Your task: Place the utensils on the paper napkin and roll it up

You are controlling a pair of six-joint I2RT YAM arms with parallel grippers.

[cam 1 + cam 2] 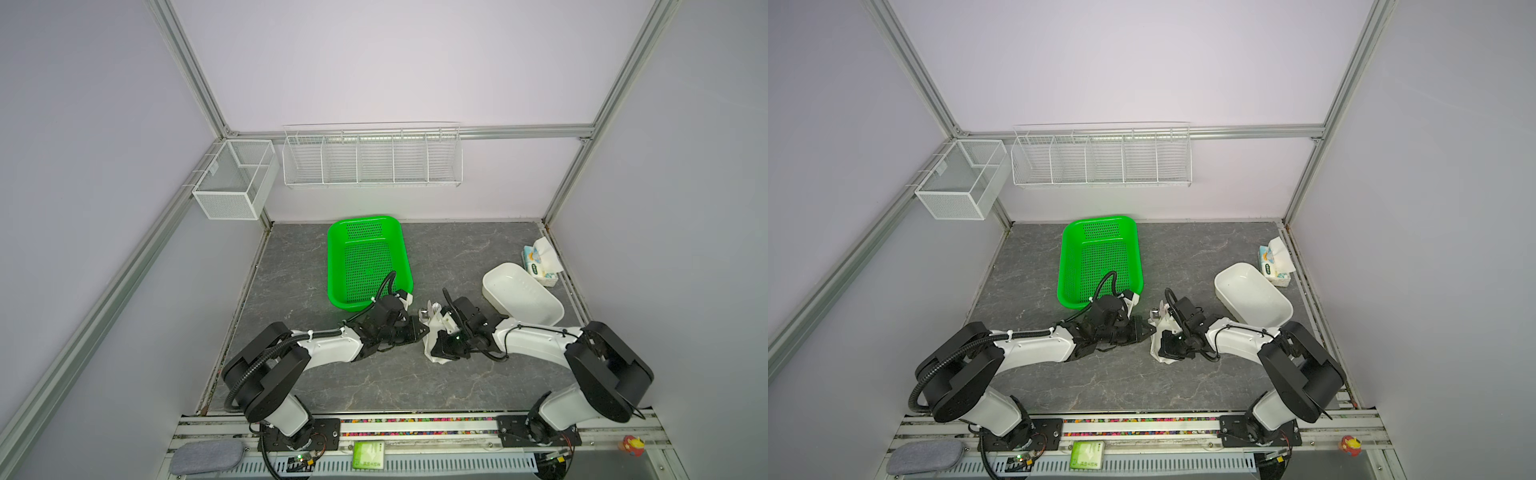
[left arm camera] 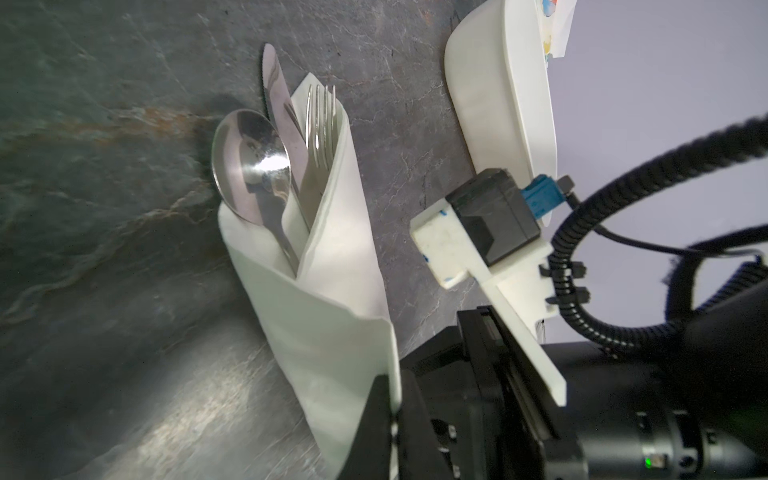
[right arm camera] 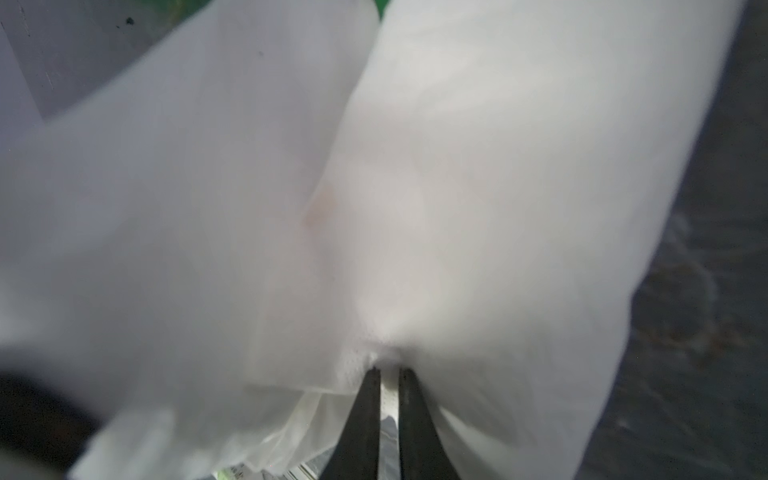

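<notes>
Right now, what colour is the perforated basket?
Bright green; the basket shows best in both top views.

The pale purple walls point(image 1: 395, 62) are plain and smooth. Long silver metal bars point(image 1: 193, 70) run along the edges where the walls meet. The floor is a dark grey stone-look top point(image 1: 415, 386) with thin light lines in it. A white wire shelf point(image 1: 372, 160) with five parts hangs on the back wall. A white mesh box point(image 1: 232, 183) hangs near the left corner. At the front lies a silver metal rail with slots point(image 1: 415, 463). The light is soft, and the floor shines a little in the left wrist view.
</notes>
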